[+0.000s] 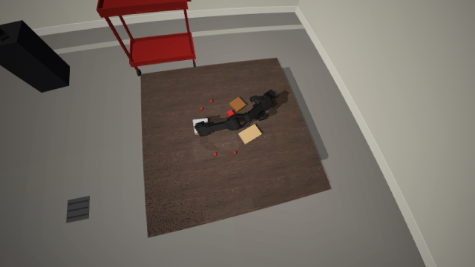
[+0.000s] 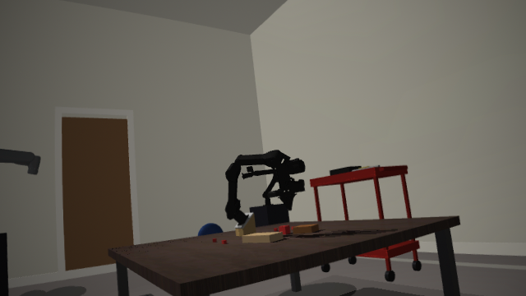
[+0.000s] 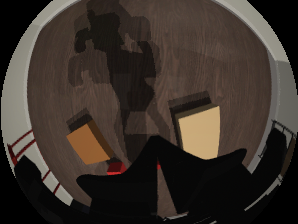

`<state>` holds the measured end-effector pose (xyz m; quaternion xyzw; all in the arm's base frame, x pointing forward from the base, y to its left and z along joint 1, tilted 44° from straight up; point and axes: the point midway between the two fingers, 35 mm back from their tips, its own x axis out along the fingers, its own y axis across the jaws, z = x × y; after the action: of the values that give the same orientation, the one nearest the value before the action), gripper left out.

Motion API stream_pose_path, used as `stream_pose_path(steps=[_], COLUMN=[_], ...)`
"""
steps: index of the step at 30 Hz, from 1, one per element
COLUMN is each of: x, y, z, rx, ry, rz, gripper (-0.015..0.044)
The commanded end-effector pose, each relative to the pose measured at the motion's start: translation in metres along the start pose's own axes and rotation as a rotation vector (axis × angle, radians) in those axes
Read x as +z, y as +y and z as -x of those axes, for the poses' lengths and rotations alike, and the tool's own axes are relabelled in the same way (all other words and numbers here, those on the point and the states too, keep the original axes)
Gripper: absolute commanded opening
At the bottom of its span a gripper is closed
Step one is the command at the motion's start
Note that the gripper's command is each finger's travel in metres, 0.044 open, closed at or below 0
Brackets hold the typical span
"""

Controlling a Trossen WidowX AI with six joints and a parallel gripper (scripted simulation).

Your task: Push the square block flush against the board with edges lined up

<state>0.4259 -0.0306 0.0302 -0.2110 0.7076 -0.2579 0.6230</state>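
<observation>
The square block (image 1: 237, 104) (image 2: 306, 228) (image 3: 88, 144) is orange-brown and lies flat on the table. The board (image 1: 250, 133) (image 2: 263, 237) (image 3: 200, 132) is pale tan, longer than wide, and lies flat, turned at an angle to the block. A wide gap separates the two; no side touches. My gripper (image 2: 290, 207) (image 3: 154, 139) is shut and empty, held well above the table and touching neither part. In the wrist view its fingers hide the near end of the board. In the top view the arm hides the fingertips.
A red cube (image 1: 230, 113) (image 2: 284, 229) (image 3: 116, 168) sits close to the block's corner, on the arm-base side. Small red pieces (image 1: 211, 101) (image 1: 201, 108) (image 1: 215, 154) (image 1: 234, 152) lie around the arm's base. The arm stretches over the space between block and board.
</observation>
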Motion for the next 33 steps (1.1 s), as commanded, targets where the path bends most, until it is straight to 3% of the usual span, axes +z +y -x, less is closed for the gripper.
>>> stream_pose_path(steps=[1,33], x=[-0.001,-0.029], y=[0.026,0.167], z=[-0.005,-0.037], rx=[0.019,0.005], ry=[0.005,0.023], rz=[0.135,1.195], gripper=[0.0,0.0])
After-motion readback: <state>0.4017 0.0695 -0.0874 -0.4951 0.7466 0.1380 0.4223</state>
